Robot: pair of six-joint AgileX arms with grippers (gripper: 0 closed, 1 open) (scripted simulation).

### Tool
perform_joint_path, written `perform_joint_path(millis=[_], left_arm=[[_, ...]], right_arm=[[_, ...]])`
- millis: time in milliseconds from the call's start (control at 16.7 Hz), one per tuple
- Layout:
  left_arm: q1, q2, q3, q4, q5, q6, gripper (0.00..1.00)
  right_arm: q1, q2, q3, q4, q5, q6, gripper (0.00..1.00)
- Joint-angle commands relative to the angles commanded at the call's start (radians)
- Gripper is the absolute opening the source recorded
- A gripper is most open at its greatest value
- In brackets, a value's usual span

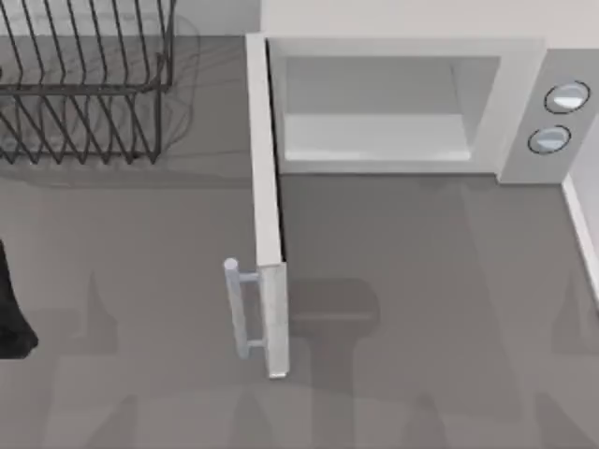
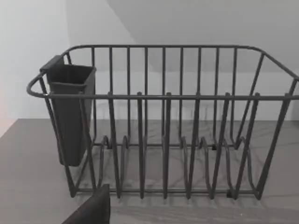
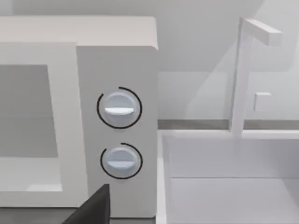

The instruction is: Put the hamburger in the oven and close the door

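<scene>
The pale oven [image 1: 402,49] stands at the back right of the table, its cavity [image 1: 374,103] bare inside. The door [image 1: 267,206] is swung wide open, jutting toward the table's front, with its silver bar handle [image 1: 239,309] on the left face. The hamburger is out of view. Two round knobs [image 3: 119,108] sit on the oven's side panel [image 3: 117,60] close in front of my right wrist camera, where a dark part of my right gripper [image 3: 93,207] shows. A dark part of my left gripper [image 2: 91,210] faces the wire rack.
A dark wire rack [image 1: 84,84] stands at the back left, with a dark cup [image 2: 70,116] hung on one end. Part of my left arm [image 1: 11,313] shows as a black shape at the table's left edge. A white basin-like frame [image 3: 224,186] adjoins the oven's right side.
</scene>
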Motion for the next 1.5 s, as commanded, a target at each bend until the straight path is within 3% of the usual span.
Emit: perform_joint_path(millis=[240,480,1080,1500], left_arm=[[0.000,0.000,0.000,0.000,0.000,0.000,1.00],[0.000,0.000,0.000,0.000,0.000,0.000,1.00],[0.000,0.000,0.000,0.000,0.000,0.000,1.00],[0.000,0.000,0.000,0.000,0.000,0.000,1.00]], right_arm=[[-0.014,0.030,0.021,-0.020,0.000,-0.031,1.00],[-0.090,0.206,0.137,-0.133,-0.002,-0.220,1.00],[-0.406,0.996,0.573,-0.626,-0.004,-1.201,1.00],[-0.588,1.418,0.832,-0.889,-0.001,-1.709,1.00]])
